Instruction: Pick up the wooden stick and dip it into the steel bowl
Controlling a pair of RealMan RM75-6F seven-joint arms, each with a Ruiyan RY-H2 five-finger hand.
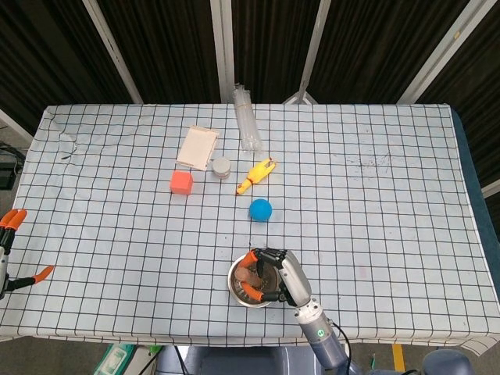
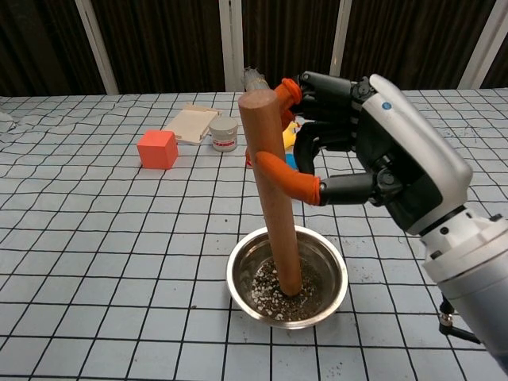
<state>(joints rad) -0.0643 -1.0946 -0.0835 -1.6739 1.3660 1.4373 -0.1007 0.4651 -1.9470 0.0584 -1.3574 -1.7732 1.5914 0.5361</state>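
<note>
The wooden stick [image 2: 271, 190] stands nearly upright, its lower end down in the gritty contents of the steel bowl [image 2: 238, 290]. My right hand [image 2: 373, 151] grips the stick's upper part between orange-tipped fingers. From the head view, the right hand [image 1: 283, 276] sits over the steel bowl [image 1: 234, 285] near the table's front edge, and the stick's top [image 1: 251, 275] shows as a brown disc. My left hand [image 1: 9, 234] shows only as orange fingertips at the far left edge, holding nothing that I can see.
Behind the bowl lie a blue ball [image 1: 260, 209], a yellow toy [image 1: 256, 174], an orange cube [image 1: 181, 182], a small white jar [image 1: 222, 166], a beige flat pad [image 1: 197, 148] and a clear tube [image 1: 247, 117].
</note>
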